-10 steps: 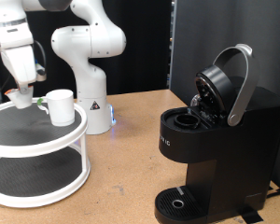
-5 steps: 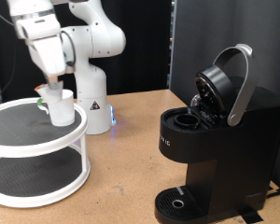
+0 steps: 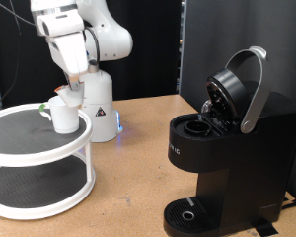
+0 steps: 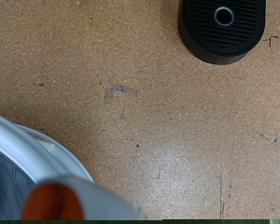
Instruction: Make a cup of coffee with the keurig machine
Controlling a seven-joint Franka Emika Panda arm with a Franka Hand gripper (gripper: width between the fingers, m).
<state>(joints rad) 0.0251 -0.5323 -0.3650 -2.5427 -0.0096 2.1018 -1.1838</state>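
The white cup (image 3: 64, 116) stands upright on the top tier of a white round stand (image 3: 35, 150) at the exterior view's left. My gripper (image 3: 69, 91) hangs just above the cup's rim. It is shut on a small white pod with a reddish-orange top (image 4: 54, 201), which shows close up in the wrist view. The black keurig machine (image 3: 232, 148) stands at the exterior view's right with its silver-handled lid (image 3: 249, 89) raised and the pod chamber open. Its round drip tray (image 4: 222, 28) is bare.
The white robot base (image 3: 97, 99) stands behind the stand. A black panel rises behind the keurig. Brown tabletop (image 4: 168, 121) lies between the stand's rim (image 4: 19, 154) and the drip tray.
My gripper has moved from the stand's left side towards the exterior view's right, carrying the pod, and has risen slightly to above the cup. The cup and the keurig have not moved.
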